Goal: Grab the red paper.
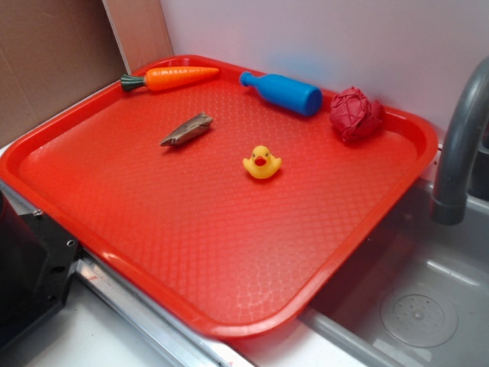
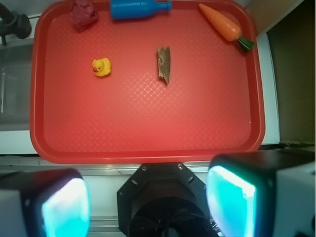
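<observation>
The red paper is a crumpled dark-red ball at the far right corner of the red tray. In the wrist view the red paper lies at the tray's top left corner. My gripper is open and empty, held high above the tray's near edge, far from the paper. Its two cyan pads stand wide apart at the bottom of the wrist view. The gripper does not show in the exterior view.
On the tray lie a blue bottle, an orange toy carrot, a yellow rubber duck and a brown piece of wood. A grey tap and sink stand to the right. The robot base sits below the tray's near edge.
</observation>
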Tool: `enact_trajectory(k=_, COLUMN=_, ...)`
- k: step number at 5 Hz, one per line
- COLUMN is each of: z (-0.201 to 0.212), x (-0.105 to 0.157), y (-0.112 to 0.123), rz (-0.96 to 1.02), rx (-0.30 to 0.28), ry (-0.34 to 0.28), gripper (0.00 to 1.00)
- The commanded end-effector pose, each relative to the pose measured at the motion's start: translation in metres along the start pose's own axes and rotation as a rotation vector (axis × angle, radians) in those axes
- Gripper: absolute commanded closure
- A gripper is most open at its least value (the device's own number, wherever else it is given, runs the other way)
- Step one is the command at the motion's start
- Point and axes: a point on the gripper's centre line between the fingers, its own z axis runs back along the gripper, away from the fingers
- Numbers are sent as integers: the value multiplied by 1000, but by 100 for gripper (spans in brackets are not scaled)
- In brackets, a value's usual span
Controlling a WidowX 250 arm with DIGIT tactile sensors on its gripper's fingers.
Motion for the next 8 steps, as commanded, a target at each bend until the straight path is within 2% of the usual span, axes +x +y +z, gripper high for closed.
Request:
enact_trajectory(k=1, z=0, x=0, y=0, rz=0, rx=0, ry=0, gripper=0)
enact_trajectory(k=2, z=-51, x=45, y=-26, rz=22, rx=55, ry=-69, gripper=0)
enact_trajectory(k=3, z=-92, x=95, y=-58, rz=53, rx=-20, ry=-169, gripper=0)
enact_trajectory(k=4, z=-125, x=143, y=-79, rz=85, rx=-126, ry=-223, gripper=0)
enact_trajectory(k=5, z=-153, x=191, y=-89, rz=117, rx=-180, ry=-262, gripper=0)
enact_trajectory(k=6, z=-180, x=238, y=-108, rz=72, rx=-161, ry=-265, gripper=0)
enact_trajectory(k=7, z=-201, x=249, y=-113, rz=57, rx=-138, ry=-254, gripper=0)
enact_trajectory(k=8, z=-223, x=237, y=-120, rz=-3, rx=-136, ry=-215, gripper=0)
